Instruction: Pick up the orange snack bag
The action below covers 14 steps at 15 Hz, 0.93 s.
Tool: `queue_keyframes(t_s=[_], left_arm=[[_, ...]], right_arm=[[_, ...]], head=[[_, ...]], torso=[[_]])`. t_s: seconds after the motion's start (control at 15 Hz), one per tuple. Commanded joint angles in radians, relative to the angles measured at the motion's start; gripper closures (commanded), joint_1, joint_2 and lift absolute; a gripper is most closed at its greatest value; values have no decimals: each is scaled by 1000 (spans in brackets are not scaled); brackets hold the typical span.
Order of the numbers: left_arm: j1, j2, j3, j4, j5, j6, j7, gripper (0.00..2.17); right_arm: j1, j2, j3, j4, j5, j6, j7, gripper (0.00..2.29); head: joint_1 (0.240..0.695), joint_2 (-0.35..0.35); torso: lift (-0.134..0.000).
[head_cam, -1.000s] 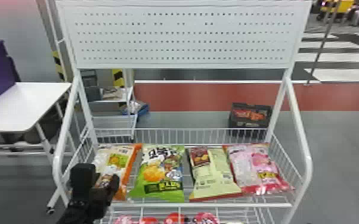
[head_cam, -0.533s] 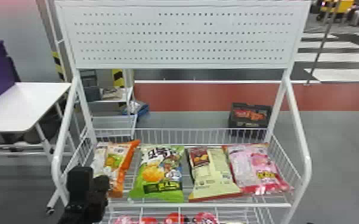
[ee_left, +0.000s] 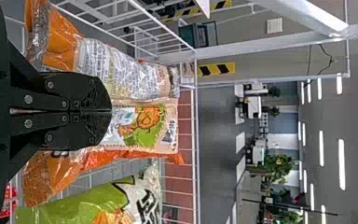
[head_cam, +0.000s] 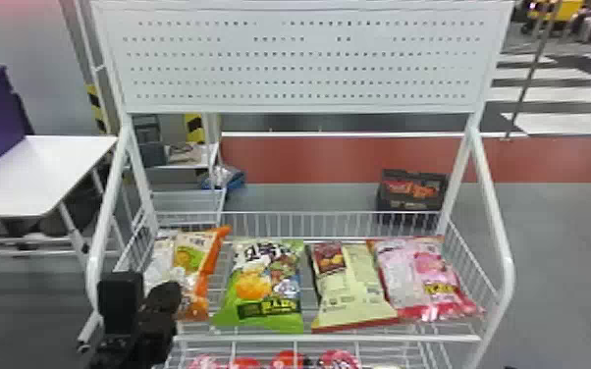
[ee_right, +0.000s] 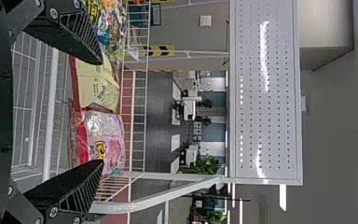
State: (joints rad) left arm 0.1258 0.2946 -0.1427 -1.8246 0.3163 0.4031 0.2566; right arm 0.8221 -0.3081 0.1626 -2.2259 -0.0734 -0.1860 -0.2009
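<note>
One-handed, pinches the crinkled orange-and-white plastic snack bag [head_cam: 192, 252] in the black two-fingered left gripper [head_cam: 168, 295] and holds the black right gripper [ee_right: 103, 112] open.

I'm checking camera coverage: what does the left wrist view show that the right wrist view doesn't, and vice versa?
Left wrist view: the orange snack bag, beyond the left gripper with its fingers together.

Right wrist view: the pink bag, the cream bag and the perforated panel.

Both: part of the green bag and the white wire basket.
</note>
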Motion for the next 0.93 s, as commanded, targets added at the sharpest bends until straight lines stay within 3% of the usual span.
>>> queue_keyframes(t_s=[0.0,0.53,0.87], left_arm=[[67,1,6,-94,9,-29,1,1355],[353,23,51,-259,6,-336,16,1355],[523,34,54,-303,-39,-566,29,1355]], right_arm=[[-1,0,2,2,0,1,0,140],[-6,-5,8,3,-5,-5,-8,140],[-8,-5,9,2,-5,-8,-9,140]], head=[[499,0],[499,0],[499,0]], torso=[[0],[0],[0]])
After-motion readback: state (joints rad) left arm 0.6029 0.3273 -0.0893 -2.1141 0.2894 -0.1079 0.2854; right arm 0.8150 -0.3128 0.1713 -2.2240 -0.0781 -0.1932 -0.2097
